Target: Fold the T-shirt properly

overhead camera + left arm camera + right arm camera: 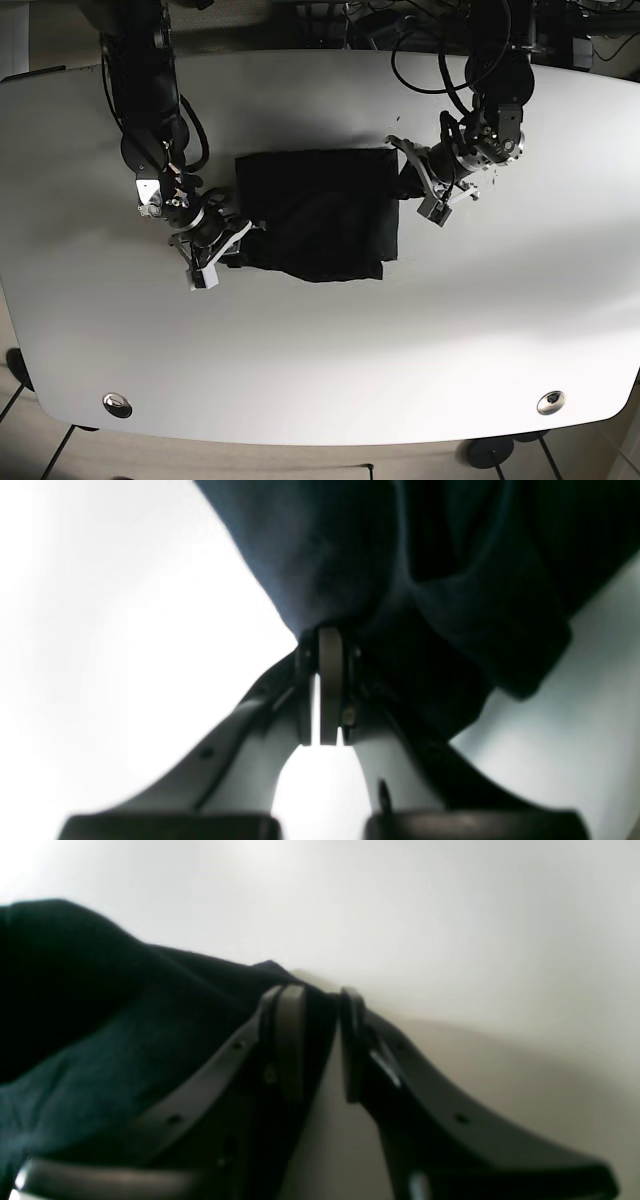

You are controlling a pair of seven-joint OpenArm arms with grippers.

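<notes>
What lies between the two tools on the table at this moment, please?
Only the dark T-shirt spans from the left tool to the right tool, seen in the base view.

No readable text, labels or numbers anywhere.

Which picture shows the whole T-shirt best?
The base view: the whole dark T-shirt lies on the white table between both arms. The left and right wrist views show only blurry cloth at the fingers.

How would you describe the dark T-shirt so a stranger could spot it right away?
Start at the large white table. Near its middle, between the two black robot arms, lies the dark navy T-shirt, partly folded into a rough rectangle. It is the only cloth there, and far darker than the tabletop.
</notes>
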